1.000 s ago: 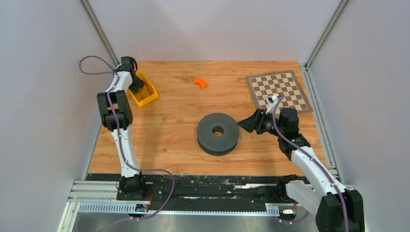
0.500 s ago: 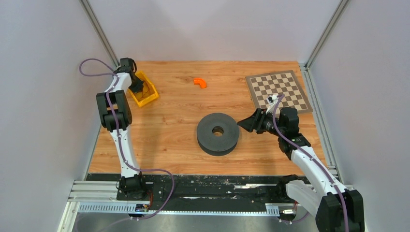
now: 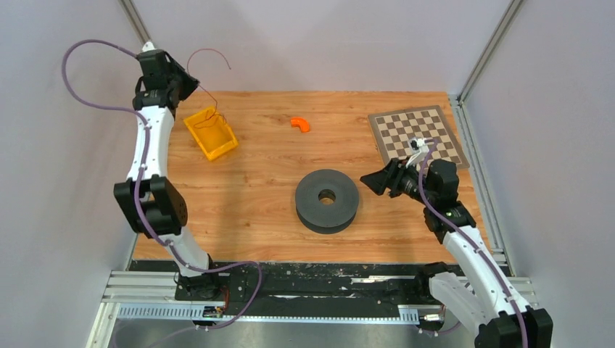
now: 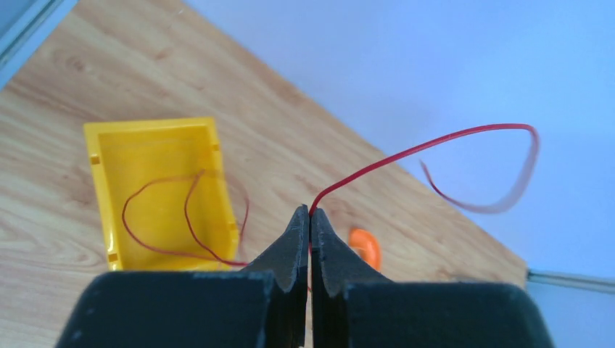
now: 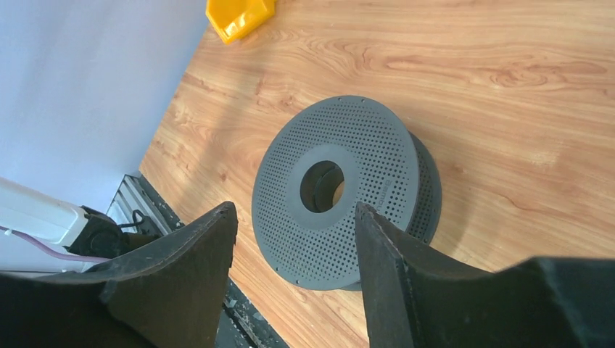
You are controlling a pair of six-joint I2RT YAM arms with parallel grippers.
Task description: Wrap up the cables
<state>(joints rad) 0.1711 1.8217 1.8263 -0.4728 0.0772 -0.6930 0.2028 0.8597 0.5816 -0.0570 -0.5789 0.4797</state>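
A thin reddish-brown cable (image 3: 208, 96) runs from the yellow bin (image 3: 211, 133) up to my left gripper (image 3: 190, 81), raised high above the table's far left corner. The left gripper is shut on the cable (image 4: 406, 154); a free end arcs beyond the tips, and loose loops (image 4: 170, 217) still lie in the bin (image 4: 130, 156). A grey perforated spool (image 3: 327, 199) lies flat mid-table, also in the right wrist view (image 5: 341, 190). My right gripper (image 3: 367, 181) is open and empty just right of the spool, tips toward it (image 5: 296, 210).
A small orange curved piece (image 3: 300, 124) lies on the table behind the spool, also in the left wrist view (image 4: 366, 246). A checkerboard mat (image 3: 417, 136) lies at the far right. Side walls and metal rails border the wooden table (image 3: 254, 188).
My left arm has risen from inside the yellow bin to high above it, pulling the cable up out of the bin. The right gripper rose slightly, staying open.
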